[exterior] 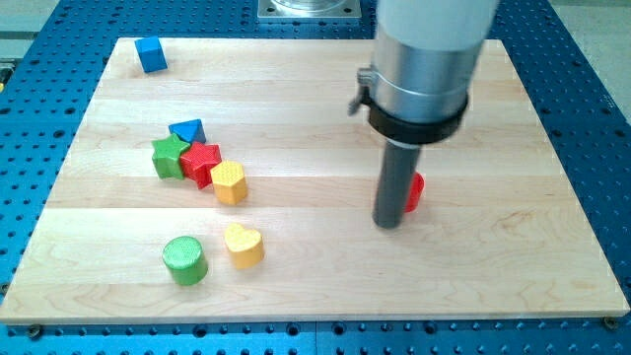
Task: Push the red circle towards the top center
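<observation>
The red circle (415,191) lies on the wooden board (315,276) right of centre, mostly hidden behind my rod; only its right edge shows. My tip (388,223) rests on the board directly at the circle's lower left, touching or nearly touching it. The arm's grey cylinder comes down from the view's top above it.
A cluster sits at the left: blue triangle (187,130), green star (170,156), red star (201,162), yellow hexagon (229,182). Below it lie a yellow heart (244,245) and a green cylinder (184,259). A blue cube (151,54) is at the top left corner.
</observation>
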